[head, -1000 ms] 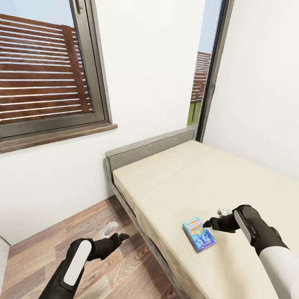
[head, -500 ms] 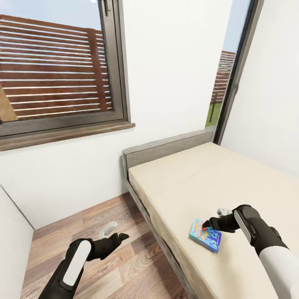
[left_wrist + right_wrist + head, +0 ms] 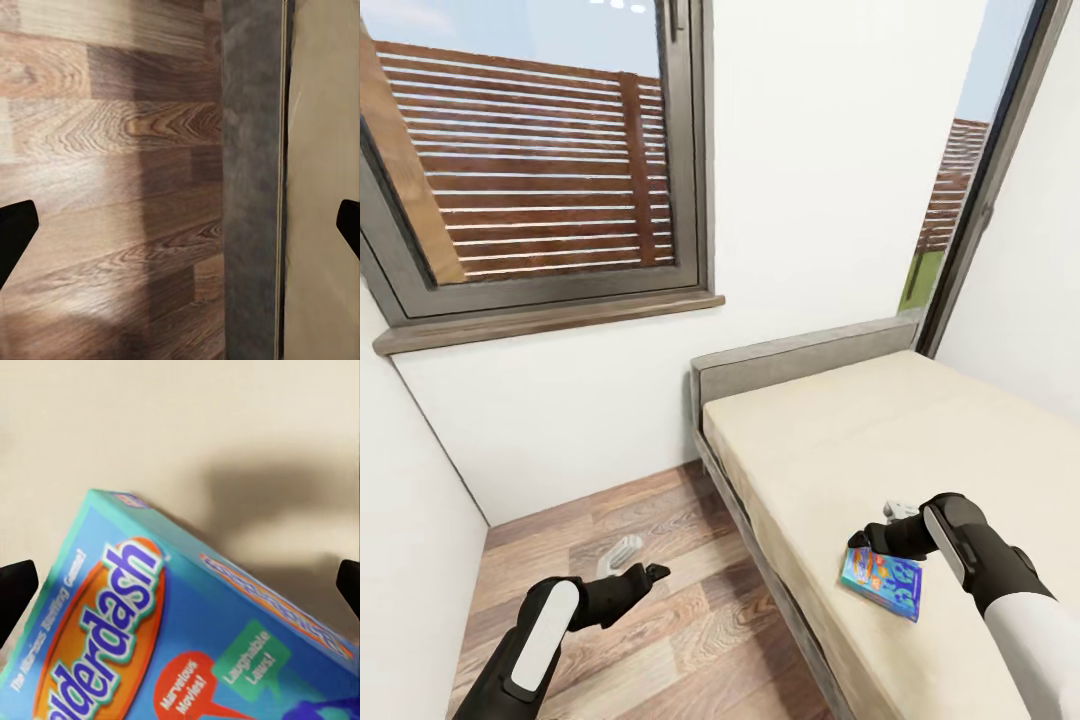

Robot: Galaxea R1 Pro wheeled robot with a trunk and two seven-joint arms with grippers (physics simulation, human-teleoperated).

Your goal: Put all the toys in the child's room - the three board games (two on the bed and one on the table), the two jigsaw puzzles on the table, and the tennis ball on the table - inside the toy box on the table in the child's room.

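Note:
A small blue board game (image 3: pixel 881 582) lies flat on the cream mattress of the bed (image 3: pixel 840 440), close to its near side edge. Its lid reads "Balderdash" in the right wrist view, where the board game (image 3: pixel 142 637) takes up much of the picture. My right gripper (image 3: pixel 875 528) hovers open just above the box's far corner, and its fingertips (image 3: pixel 15 592) stand wide apart on either side of it. Over the wood floor beside the bed my left gripper (image 3: pixel 640 560) is open and holds nothing. The table and the toy box are out of view.
A grey headboard (image 3: pixel 800 355) ends the bed against a white wall under a dark-framed window (image 3: pixel 540 170) with a wooden sill. The grey bed frame (image 3: pixel 251 187) borders the plank floor (image 3: pixel 630 530). Another white wall (image 3: pixel 410 520) closes the left side.
The whole view has swung to the left, so the bed, window and game sit further right in the picture. Both arms keep the same pose, and the game now lies more directly under my right gripper.

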